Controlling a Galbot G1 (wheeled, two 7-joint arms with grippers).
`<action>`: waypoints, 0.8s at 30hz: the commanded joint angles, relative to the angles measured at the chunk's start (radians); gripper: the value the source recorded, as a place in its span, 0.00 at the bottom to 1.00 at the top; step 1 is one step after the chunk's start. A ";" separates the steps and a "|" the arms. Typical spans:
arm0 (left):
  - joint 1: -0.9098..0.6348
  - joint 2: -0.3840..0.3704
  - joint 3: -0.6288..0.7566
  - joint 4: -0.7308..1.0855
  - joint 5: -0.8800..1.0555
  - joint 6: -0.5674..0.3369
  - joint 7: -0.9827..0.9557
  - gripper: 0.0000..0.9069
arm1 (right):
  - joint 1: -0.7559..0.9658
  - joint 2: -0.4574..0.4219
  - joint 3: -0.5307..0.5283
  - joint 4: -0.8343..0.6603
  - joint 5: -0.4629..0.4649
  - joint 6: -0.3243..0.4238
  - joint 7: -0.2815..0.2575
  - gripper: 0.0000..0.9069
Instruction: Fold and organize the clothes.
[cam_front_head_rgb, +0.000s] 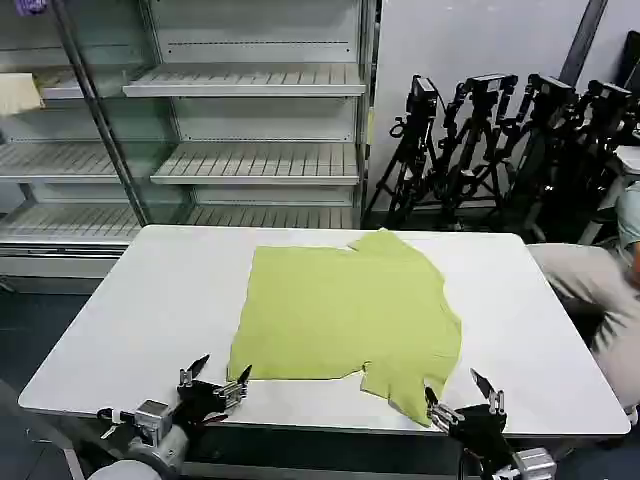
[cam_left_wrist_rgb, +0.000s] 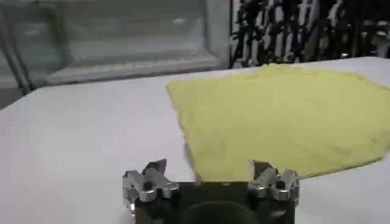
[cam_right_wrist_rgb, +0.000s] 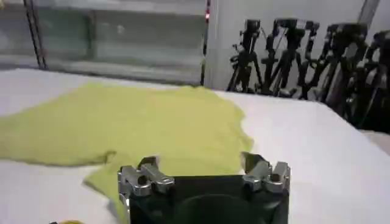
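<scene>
End effectors (cam_front_head_rgb: 218, 378) (cam_front_head_rgb: 462, 395) before crosswise T-shirt (cam_front_head_rgb: 345, 312)

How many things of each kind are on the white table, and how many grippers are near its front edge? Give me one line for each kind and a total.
Lime yellow-green T-shirt: 1, lying spread on the white table.
Grippers: 2, the left gripper and the right gripper, both open at the table's near edge.
Total: 3

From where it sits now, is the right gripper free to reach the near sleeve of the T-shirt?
Probably yes. The right gripper is open at the table's near edge, right beside the lime T-shirt's near sleeve, with nothing between them.
</scene>
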 joint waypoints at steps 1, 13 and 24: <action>0.007 -0.008 -0.043 0.010 -0.097 0.053 -0.019 1.00 | -0.054 0.003 -0.003 -0.001 -0.006 -0.050 0.016 1.00; -0.005 -0.019 -0.025 0.032 -0.026 0.052 -0.018 0.34 | -0.008 -0.010 -0.022 -0.026 0.029 -0.055 0.000 1.00; -0.003 -0.023 -0.022 0.034 -0.039 0.052 -0.010 0.01 | 0.033 -0.022 -0.056 -0.064 0.024 -0.096 -0.021 0.00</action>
